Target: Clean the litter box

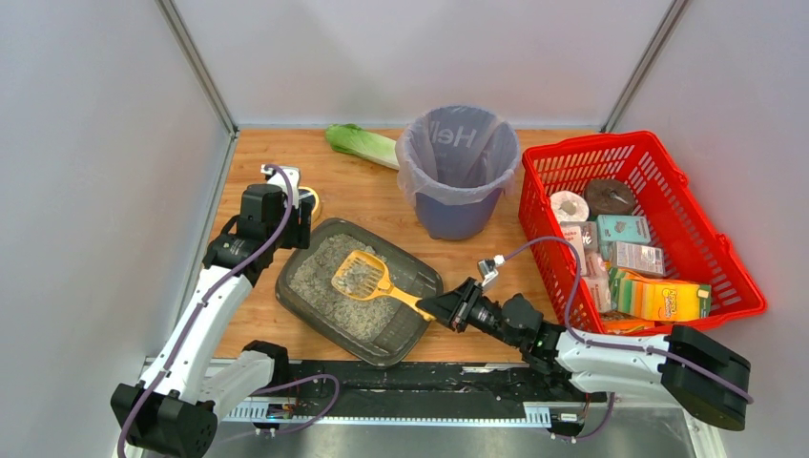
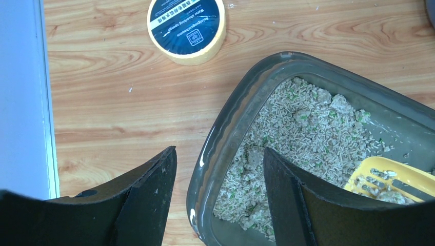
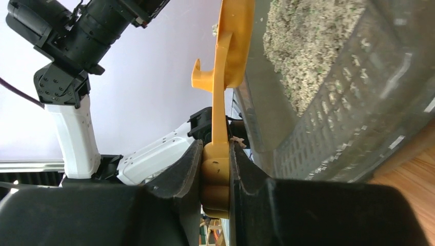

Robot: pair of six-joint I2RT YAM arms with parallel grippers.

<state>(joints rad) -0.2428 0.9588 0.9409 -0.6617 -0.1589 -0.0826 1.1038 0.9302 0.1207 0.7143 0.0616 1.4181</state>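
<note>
Table [image 1: 372, 196]: wood top, everything is within reach of both arms.

Red basket [image 1: 587, 143]: far right, packed with boxes and rolls. Not part of this job, just parked out of the way.

Litter box [image 1: 401, 329]: centre-left, near the arm bases and sitting diagonally. The litter is piled toward its left half and the right end is mostly bare. The diagonal probably lets the right arm come in along the long axis.

Bin [image 1: 458, 205]: bag-lined, open, just behind the box. Looks like the dump target, so it's a short carry.

Left gripper [image 2: 219, 154]: jaws wide, holding nothing, held in the air well above the table, by the box's back-left corner. My read is that it's set to pinch the wall and keep the tray from sliding. It's not touching yet.

Right gripper [image 1: 441, 307]: clamped tight on the tail end of the yellow scoop [image 1: 361, 275] handle, at the box's right edge. The end grip gives max reach.

The scoop's slotted head sits over the litter mid-box with a load of clumps in it. Likely next step is to sift, then lift to the bin.

Tape roll [image 2: 186, 28]: lying flat just beyond the box's left corner, unused.
</note>
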